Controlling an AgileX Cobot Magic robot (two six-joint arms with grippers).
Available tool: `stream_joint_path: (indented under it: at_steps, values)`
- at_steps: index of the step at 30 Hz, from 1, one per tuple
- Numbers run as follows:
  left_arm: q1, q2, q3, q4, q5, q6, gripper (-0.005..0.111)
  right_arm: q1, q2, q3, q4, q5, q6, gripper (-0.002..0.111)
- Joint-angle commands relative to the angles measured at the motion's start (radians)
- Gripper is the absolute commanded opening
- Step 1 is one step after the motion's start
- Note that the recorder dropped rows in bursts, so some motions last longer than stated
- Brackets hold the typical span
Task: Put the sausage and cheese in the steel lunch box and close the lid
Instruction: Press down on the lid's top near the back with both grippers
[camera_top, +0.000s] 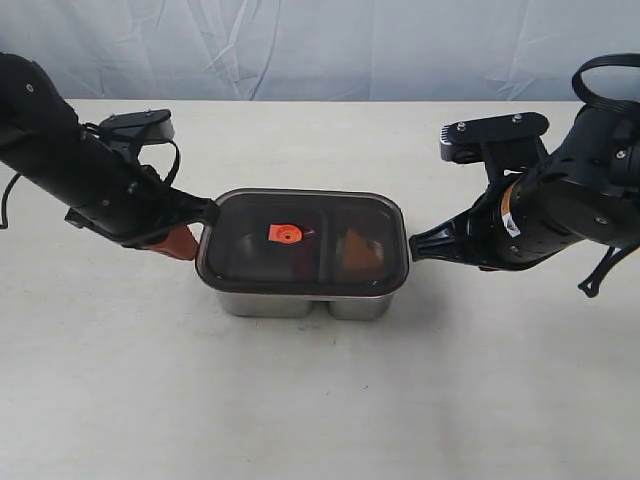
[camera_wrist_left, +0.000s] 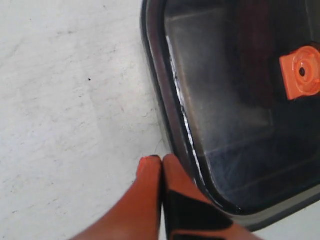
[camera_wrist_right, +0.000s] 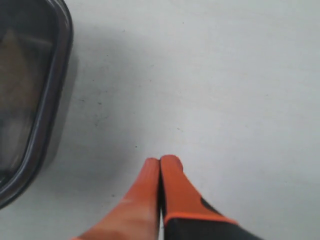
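Nearest of all things is seen the steel lunch box (camera_top: 300, 303), set in the middle of the table. It is covered by the lid (camera_top: 330, 222), which is laid flat over both parts. Through the dark lid the cheese (camera_top: 360, 258) is seen in the right part. The sausage (camera_wrist_left: 255, 55) is only dimly made out as a dark red shape in the left part. Whether the lid is pushed down all the way cannot be told.

The left gripper (camera_wrist_left: 161, 161) is pinched shut with nothing held, right against the lid's left rim. The right gripper (camera_wrist_right: 160, 161) is pinched shut too, with nothing held, near the right rim but apart from it.

Trouble could be caused by a push from one side only. The box could be slid along the smooth table, or the lid could be knocked crooked. If a corner is left up, the lid could be popped off.

The table (camera_top: 320, 420) is pale, with small specks. A wrinkled pale blue cloth (camera_top: 320, 50) is hung at the far side.
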Motion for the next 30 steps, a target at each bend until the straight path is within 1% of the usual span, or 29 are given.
stream_joint_path:
  at_steps: [1, 4, 12, 16, 18, 21, 23, 28, 30]
  values:
    - [-0.047, 0.005, -0.011, -0.031, -0.022, -0.002, 0.0, 0.0, -0.007, -0.005, -0.01, 0.003, 0.0, -0.001]
    - [-0.071, 0.005, -0.011, -0.012, -0.047, -0.002, 0.0, 0.0, -0.007, -0.005, -0.01, 0.015, 0.0, -0.001]
    - [-0.069, 0.001, -0.011, 0.059, -0.049, -0.014, 0.0, 0.0, -0.011, -0.005, -0.01, 0.023, 0.011, -0.001]
    - [-0.058, -0.039, -0.011, 0.078, -0.112, -0.033, 0.0, 0.0, -0.015, -0.015, -0.006, -0.011, 0.031, -0.001]
    - [-0.058, -0.069, -0.011, 0.074, -0.144, -0.031, 0.0, 0.0, -0.015, -0.018, -0.002, -0.057, 0.046, -0.001]
    - [-0.061, -0.104, -0.011, 0.032, -0.158, -0.014, 0.0, 0.0, -0.015, -0.021, 0.037, -0.191, 0.056, -0.001]
    - [-0.061, -0.106, -0.013, -0.002, -0.152, 0.026, 0.0, 0.0, -0.012, -0.028, 0.071, -0.271, 0.056, -0.001]
    - [-0.061, -0.079, -0.013, -0.119, -0.163, 0.145, 0.0, 0.0, 0.019, -0.06, 0.119, -0.311, 0.056, -0.001]
    - [-0.061, -0.069, -0.013, -0.148, -0.157, 0.155, 0.0, 0.0, 0.04, -0.068, 0.12, -0.325, 0.056, -0.001]
